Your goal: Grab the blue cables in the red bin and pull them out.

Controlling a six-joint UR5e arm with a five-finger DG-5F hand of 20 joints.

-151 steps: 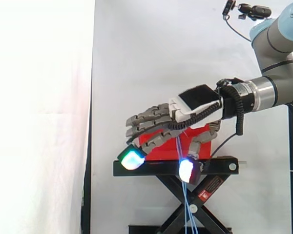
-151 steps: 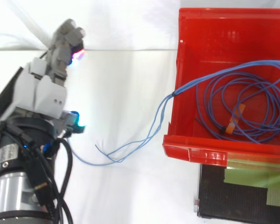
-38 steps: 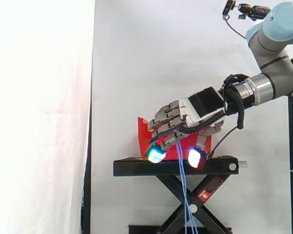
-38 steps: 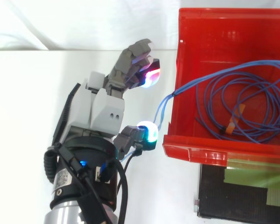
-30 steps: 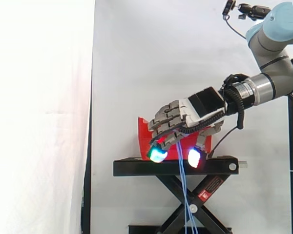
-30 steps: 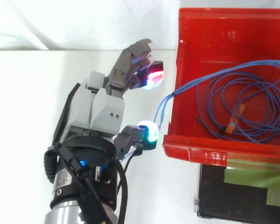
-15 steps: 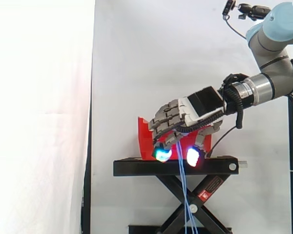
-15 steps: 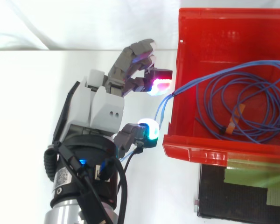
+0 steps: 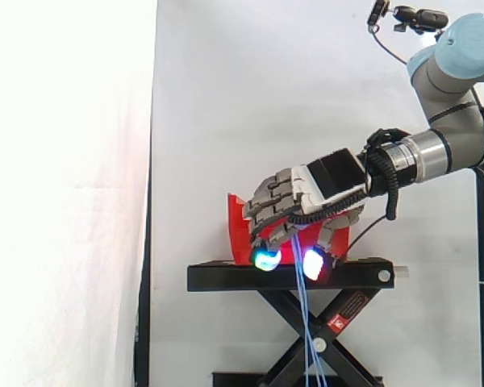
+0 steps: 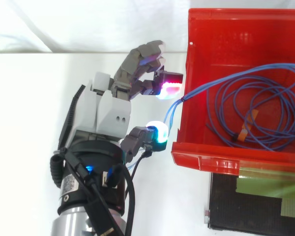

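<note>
Blue cables (image 10: 265,88) lie coiled in the red bin (image 10: 206,158). Several strands leave over the bin's left wall and hang down past the black stand (image 9: 226,278) as blue cables (image 9: 303,322). My hand (image 10: 108,110) is just left of the bin, at that wall. Its fingers are bent partway, and one red-glowing fingertip (image 10: 168,89) reaches to where the strands cross the wall. The thumb's cyan pad (image 10: 159,132) sits below them. The strands run through the gap between thumb and fingers, with room on both sides. In the side view the hand (image 9: 323,181) tilts down in front of the bin.
An orange tape tag (image 10: 246,129) binds the coil inside the bin. The bin rests on a black scissor stand (image 9: 306,339) in front of a white curtain. A white surface spreads left of the bin under my arm.
The hand has come from the far left to the bin's left wall. Its fingers have curled inward, narrowing the gap round the hanging strands. The coil has not moved.
</note>
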